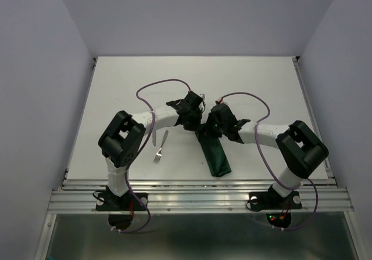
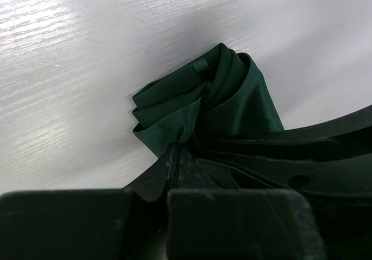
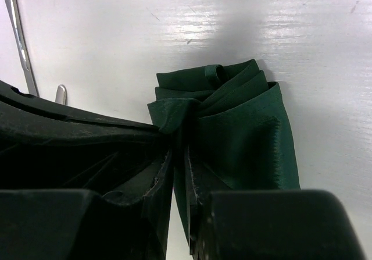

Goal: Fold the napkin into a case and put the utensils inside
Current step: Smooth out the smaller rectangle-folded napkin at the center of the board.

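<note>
The dark green napkin (image 1: pixel 216 155) lies as a narrow folded strip running from the table's middle toward the near edge. Both grippers meet at its far end. My left gripper (image 1: pixel 195 116) is shut on a pinch of the bunched cloth (image 2: pixel 232 97), fingertips pressed together (image 2: pixel 177 149). My right gripper (image 1: pixel 212 120) is shut on the same end, with a fold of napkin (image 3: pixel 244 132) caught between its jaws (image 3: pixel 180 155). A silver fork (image 1: pixel 160 146) lies on the table left of the napkin. A slim silver utensil (image 3: pixel 17 39) shows at the upper left of the right wrist view.
The white table (image 1: pixel 261 85) is walled by grey panels at the back and sides. A metal rail (image 1: pixel 197 199) runs along the near edge by the arm bases. Purple cables (image 1: pixel 160 84) loop above both arms.
</note>
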Robot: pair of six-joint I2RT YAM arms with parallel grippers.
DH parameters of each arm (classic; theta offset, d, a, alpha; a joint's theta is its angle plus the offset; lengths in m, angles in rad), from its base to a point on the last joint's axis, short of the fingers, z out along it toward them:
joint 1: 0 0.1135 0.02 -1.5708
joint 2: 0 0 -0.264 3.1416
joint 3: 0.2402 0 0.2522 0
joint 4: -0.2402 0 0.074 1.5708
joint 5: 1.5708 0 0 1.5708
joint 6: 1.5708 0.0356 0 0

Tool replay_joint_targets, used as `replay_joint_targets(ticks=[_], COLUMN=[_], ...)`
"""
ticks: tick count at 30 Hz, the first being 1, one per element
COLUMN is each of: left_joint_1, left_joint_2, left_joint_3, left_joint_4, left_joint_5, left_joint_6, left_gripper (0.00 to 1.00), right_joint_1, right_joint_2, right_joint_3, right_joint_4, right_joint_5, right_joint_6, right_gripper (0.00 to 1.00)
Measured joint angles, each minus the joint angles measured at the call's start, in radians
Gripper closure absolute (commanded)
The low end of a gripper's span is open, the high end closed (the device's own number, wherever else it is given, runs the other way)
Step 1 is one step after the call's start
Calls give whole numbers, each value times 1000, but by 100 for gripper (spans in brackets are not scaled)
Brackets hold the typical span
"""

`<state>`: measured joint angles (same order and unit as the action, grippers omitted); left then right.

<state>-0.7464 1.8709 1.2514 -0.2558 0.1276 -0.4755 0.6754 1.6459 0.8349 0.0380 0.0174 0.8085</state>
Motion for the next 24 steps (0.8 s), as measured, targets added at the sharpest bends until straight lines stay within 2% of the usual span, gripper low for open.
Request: replay_joint_targets(ticks=[24], left_joint_1=[0], left_joint_2=[0], left_joint_3=[7], left_joint_4=[4], left_joint_5=[8], left_joint_6=[-4], left_gripper=[100], right_joint_1=[0], right_joint_2=[59], right_joint_3=[-1], right_joint_4=[52], right_joint_5=[-2], right_joint_6=[4], right_gripper=[88])
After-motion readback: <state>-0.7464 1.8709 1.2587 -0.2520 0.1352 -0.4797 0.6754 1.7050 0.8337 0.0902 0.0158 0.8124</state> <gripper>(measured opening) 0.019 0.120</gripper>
